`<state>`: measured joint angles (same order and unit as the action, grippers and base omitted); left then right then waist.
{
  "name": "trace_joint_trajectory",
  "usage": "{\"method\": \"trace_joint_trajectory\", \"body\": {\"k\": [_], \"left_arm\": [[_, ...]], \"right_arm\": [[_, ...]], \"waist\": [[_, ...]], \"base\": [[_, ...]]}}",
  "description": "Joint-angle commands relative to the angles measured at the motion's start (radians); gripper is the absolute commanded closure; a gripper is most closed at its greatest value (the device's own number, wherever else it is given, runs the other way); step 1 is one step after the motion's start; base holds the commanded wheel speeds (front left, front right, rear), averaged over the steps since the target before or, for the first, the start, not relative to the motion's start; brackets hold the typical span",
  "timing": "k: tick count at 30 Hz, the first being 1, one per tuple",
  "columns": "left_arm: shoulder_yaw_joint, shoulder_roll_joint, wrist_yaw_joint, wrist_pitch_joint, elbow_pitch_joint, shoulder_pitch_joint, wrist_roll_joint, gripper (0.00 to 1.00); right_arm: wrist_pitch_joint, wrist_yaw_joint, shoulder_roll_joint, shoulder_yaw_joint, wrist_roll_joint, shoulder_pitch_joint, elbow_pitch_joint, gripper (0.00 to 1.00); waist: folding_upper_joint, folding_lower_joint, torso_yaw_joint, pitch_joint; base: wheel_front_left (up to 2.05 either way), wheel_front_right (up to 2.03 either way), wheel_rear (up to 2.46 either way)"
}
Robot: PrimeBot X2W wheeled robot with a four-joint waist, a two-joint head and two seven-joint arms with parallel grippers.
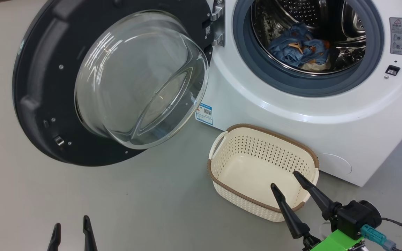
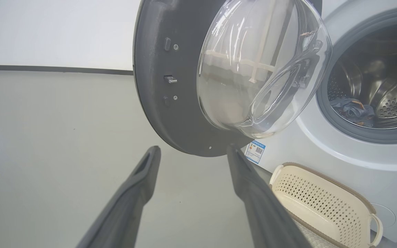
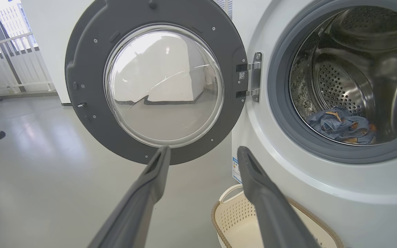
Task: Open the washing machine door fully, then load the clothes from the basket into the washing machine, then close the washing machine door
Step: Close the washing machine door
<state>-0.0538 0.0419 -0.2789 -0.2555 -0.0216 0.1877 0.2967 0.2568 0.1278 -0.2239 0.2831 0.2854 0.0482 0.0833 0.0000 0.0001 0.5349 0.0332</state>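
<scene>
Already clothes (image 1: 300, 48) lie inside the washing machine (image 1: 274, 104), door (image 1: 37, 87) wide at nine o'clock, basket (image 1: 257, 150) at six; left end effector (image 1: 72, 221) and right end effector (image 1: 284, 179) both spread open.

The black door (image 1: 40, 87) is hanging wide open at nine o'clock of the washing machine (image 1: 291, 115); the blue clothes (image 1: 291, 48) are lying inside it; the cream basket (image 1: 267, 151) is sitting empty at six o'clock.

The right hand (image 1: 284, 179) hangs with its fingers spread over the near corner of the basket (image 1: 253, 150). Beyond it, the clothes (image 1: 298, 48) lie inside the washing machine (image 1: 274, 108). The washing machine door (image 1: 44, 87) stands wide beyond the left hand (image 1: 72, 221), whose fingers are apart.
</scene>
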Motion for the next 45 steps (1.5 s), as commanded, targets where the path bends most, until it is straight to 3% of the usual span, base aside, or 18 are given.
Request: {"method": "trace_joint_trajectory", "body": {"k": [1, 6, 7, 8, 12, 20, 23, 31, 40, 45], "left_arm": [[0.032, 0.008, -0.01, -0.006, -0.03, -0.011, 0.006, 0.0], [0.041, 0.008, -0.015, -0.006, -0.037, -0.006, 0.017, 0.0], [0.048, 0.008, -0.017, -0.006, -0.042, -0.007, 0.041, 0.38], [0.062, 0.008, -0.02, -0.006, -0.051, -0.009, 0.083, 1.0], [0.181, 0.008, -0.01, -0.006, -0.099, -0.025, 0.372, 1.0], [0.46, 0.008, 0.163, -0.006, -0.061, -0.164, 0.825, 1.0], [0.536, 0.029, 0.191, 0.023, -0.02, -0.253, 0.956, 1.0], [0.647, 0.252, 0.144, 0.191, 0.256, -0.527, 1.151, 1.0], [0.623, 0.368, 0.156, 0.245, 0.545, -0.755, 1.186, 1.0], [0.62, 0.372, 0.194, 0.283, 0.666, -0.882, 1.236, 1.0]], "right_arm": [[0.005, 0.003, -0.008, 0.025, 0.007, 0.035, -0.021, 0.0], [0.005, 0.003, -0.008, 0.026, 0.01, 0.026, -0.019, 0.0], [0.005, 0.003, -0.007, 0.025, 0.011, 0.024, -0.019, 0.0], [0.005, 0.003, -0.006, 0.023, 0.011, 0.021, -0.019, 0.0], [0.005, 0.003, 0.001, 0.01, 0.011, 0.009, -0.02, 0.0], [0.005, 0.003, 0.021, -0.016, 0.003, -0.025, -0.027, 0.0], [0.005, 0.003, 0.029, -0.025, 0.001, -0.036, -0.029, 0.0], [0.005, 0.003, 0.027, -0.045, -0.006, -0.069, -0.037, 0.0], [0.005, 0.003, 0.013, -0.064, -0.017, -0.149, -0.048, 0.0], [0.005, 0.003, -0.017, -0.08, -0.024, -0.171, -0.071, 0.0]], "waist": [[0.0, -0.0001, 0.001, 0.002], [0.0, -0.0001, 0.003, 0.004], [0.0, -0.0001, 0.003, 0.004], [0.0, -0.0001, 0.003, 0.004], [0.0, -0.0001, 0.004, 0.001], [0.0, -0.0001, -0.003, -0.005], [0.0, -0.0001, -0.006, -0.01], [0.0, -0.0001, -0.012, -0.017], [0.0, -0.0001, -0.013, -0.013], [0.0, -0.0001, -0.02, 0.02]], "base": [[-0.02, -0.02, -0.02], [0.0, 0.0, 0.0], [0.0, 0.0, 0.0], [0.0, 0.0, 0.0], [0.0, 0.0, 0.0], [0.0, 0.0, 0.0], [0.0, 0.0, 0.0], [0.0, 0.0, 0.0], [0.0, 0.0, 0.0], [0.0, 0.0, 0.0]]}}
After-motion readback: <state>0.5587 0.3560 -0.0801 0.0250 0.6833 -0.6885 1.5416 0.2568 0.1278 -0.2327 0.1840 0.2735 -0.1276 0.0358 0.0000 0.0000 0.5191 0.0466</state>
